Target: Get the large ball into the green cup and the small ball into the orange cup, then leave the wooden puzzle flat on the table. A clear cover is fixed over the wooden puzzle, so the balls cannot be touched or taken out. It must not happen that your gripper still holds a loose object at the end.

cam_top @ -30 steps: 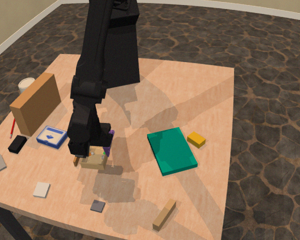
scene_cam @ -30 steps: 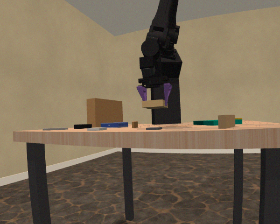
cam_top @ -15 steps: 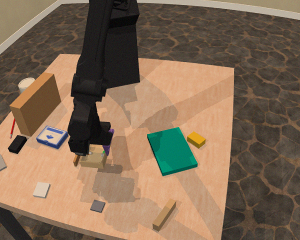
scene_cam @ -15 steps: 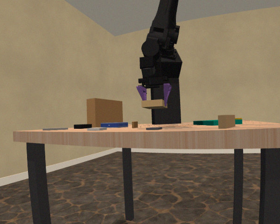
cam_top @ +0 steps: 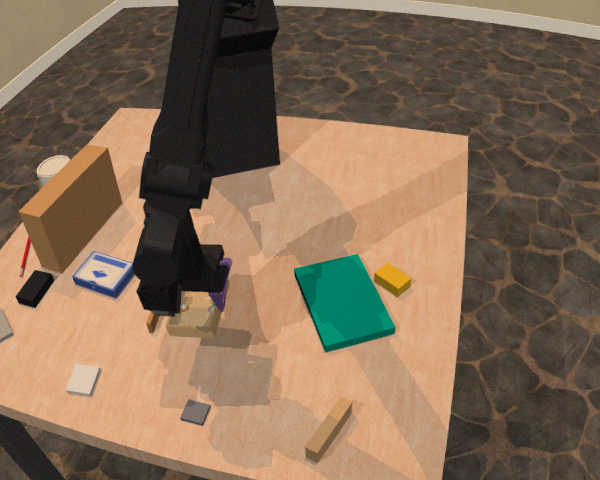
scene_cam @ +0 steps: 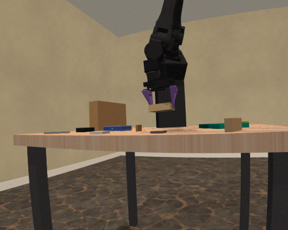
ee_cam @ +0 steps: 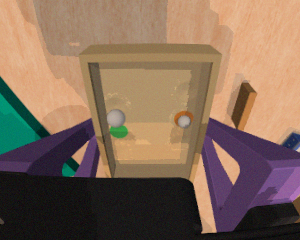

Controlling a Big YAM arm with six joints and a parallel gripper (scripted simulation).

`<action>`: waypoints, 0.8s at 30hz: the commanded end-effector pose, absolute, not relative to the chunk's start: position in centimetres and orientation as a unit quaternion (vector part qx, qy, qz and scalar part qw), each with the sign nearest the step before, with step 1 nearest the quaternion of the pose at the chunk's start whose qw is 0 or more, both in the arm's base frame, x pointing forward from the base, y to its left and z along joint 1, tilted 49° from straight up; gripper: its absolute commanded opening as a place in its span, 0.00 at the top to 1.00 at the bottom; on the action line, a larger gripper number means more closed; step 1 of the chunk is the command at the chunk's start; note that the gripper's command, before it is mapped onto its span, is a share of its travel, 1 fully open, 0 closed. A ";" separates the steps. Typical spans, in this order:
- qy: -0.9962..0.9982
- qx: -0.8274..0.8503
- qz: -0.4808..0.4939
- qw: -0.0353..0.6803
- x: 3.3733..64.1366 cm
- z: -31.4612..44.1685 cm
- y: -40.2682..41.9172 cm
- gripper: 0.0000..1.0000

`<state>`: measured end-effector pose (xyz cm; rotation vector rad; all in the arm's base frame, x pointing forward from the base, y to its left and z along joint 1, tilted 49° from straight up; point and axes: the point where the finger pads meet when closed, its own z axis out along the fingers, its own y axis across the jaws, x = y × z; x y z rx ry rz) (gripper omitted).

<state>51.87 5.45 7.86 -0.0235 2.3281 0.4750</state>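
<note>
My gripper [cam_top: 191, 302] [scene_cam: 161, 104] [ee_cam: 150, 121] is shut on the wooden puzzle [cam_top: 194, 322] [scene_cam: 161, 107] [ee_cam: 150, 90], holding its near end between the purple fingers well above the table [cam_top: 372, 170]. The puzzle is tilted a little. In the wrist view the large grey ball [ee_cam: 116, 118] lies against the left wall, touching the far edge of the green cup [ee_cam: 120, 132]. The small ball [ee_cam: 184, 120] sits within the orange cup [ee_cam: 190, 116] near the right wall.
A small brown block [cam_top: 152, 321] stands just left of the puzzle. A blue box [cam_top: 103, 273], a black block [cam_top: 34, 287] and a tall brown box [cam_top: 73, 206] are further left. A teal board [cam_top: 341, 299] and a yellow block [cam_top: 392, 279] lie to the right.
</note>
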 end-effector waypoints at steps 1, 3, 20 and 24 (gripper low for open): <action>0.902 -0.013 0.194 0.385 52.3 7.8 3.5 0.30; 0.897 -0.021 0.215 0.385 52.1 7.5 3.5 0.30; 0.901 0.019 0.151 0.406 52.0 7.7 4.0 0.30; 0.901 0.017 0.163 0.402 52.0 7.5 3.6 0.30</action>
